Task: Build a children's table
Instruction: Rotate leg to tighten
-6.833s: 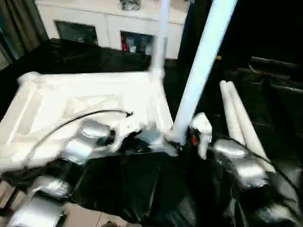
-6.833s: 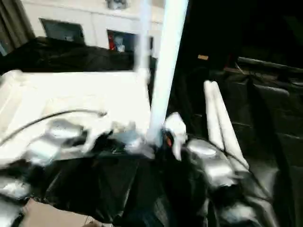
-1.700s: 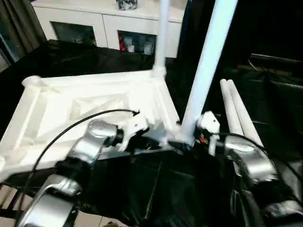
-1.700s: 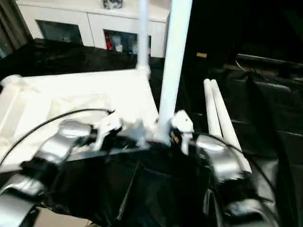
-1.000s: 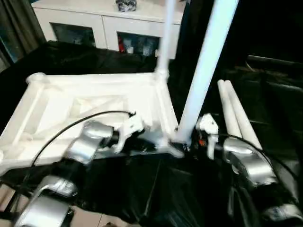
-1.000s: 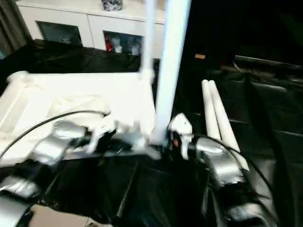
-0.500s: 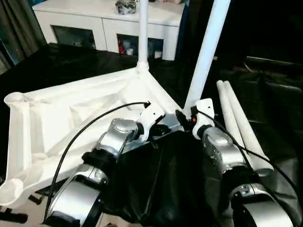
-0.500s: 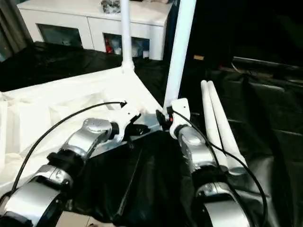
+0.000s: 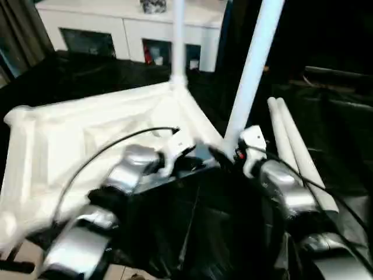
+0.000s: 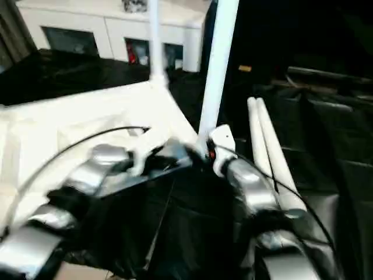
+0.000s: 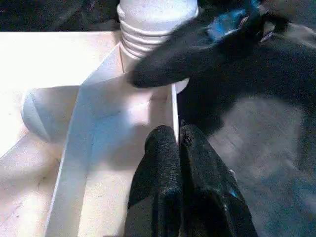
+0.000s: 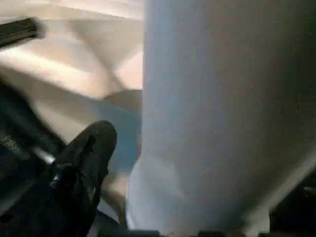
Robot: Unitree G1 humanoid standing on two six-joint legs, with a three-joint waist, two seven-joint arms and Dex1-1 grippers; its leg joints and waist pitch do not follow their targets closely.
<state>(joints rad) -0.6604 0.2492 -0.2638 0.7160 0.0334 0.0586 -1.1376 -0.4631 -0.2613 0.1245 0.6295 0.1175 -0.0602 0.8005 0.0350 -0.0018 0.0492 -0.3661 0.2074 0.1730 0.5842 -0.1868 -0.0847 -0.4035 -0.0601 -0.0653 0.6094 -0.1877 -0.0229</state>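
Left end effector (image 11: 177,143) clenched, tips on tabletop (image 9: 87,134) rim | right end effector (image 9: 224,156) state unclear, beside upright leg (image 9: 253,64)

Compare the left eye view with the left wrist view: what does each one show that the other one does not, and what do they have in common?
Left eye view alone: the far upright leg in its corner socket, two spare legs lying on the black cover to the right, the white cabinet behind, and both silver forearms.

Left wrist view alone: the left gripper up close, its fingers shut together at the tabletop's edge rib, and the ribbed base of the near leg seated in its socket.

Both: the upturned white tabletop and that near leg.
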